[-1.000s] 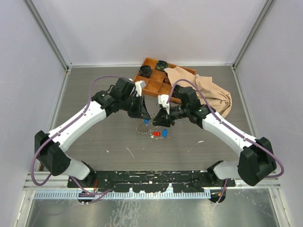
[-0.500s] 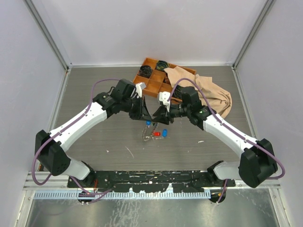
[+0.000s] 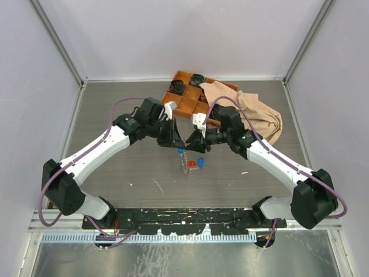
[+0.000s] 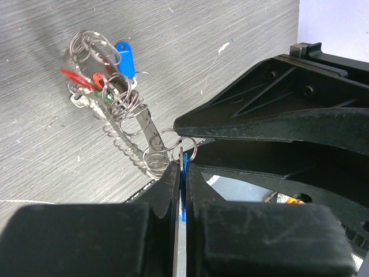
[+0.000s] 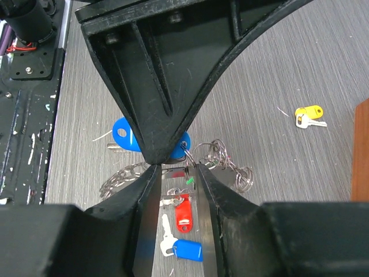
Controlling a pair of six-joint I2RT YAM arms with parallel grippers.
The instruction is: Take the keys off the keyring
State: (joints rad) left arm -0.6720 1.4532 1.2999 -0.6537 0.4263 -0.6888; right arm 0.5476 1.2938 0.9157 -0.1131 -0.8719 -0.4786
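The keyring bunch (image 3: 183,160), a chain of thin silver rings and keys, hangs between my two grippers above the table. It also shows in the left wrist view (image 4: 118,107). My left gripper (image 3: 176,142) is shut on a blue-capped key (image 4: 183,173) at the bunch's top end; the cap also shows in the right wrist view (image 5: 124,135). My right gripper (image 3: 194,142) faces it tip to tip, and its fingers (image 5: 210,190) are closing on a ring and a silver key (image 5: 177,171) of the bunch. A red-capped key (image 5: 183,211) and another blue-capped key (image 5: 188,249) lie on the table below.
An orange compartment tray (image 3: 185,105) stands behind the grippers, partly under a beige cloth (image 3: 256,112). A yellow-capped key (image 5: 308,113) lies on the table near the tray. The black mounting rail (image 3: 184,216) runs along the near edge.
Both grippers have barely moved. The bunch, which hung in a curve, now hangs straight between them. The red and blue keys on the table have not moved.
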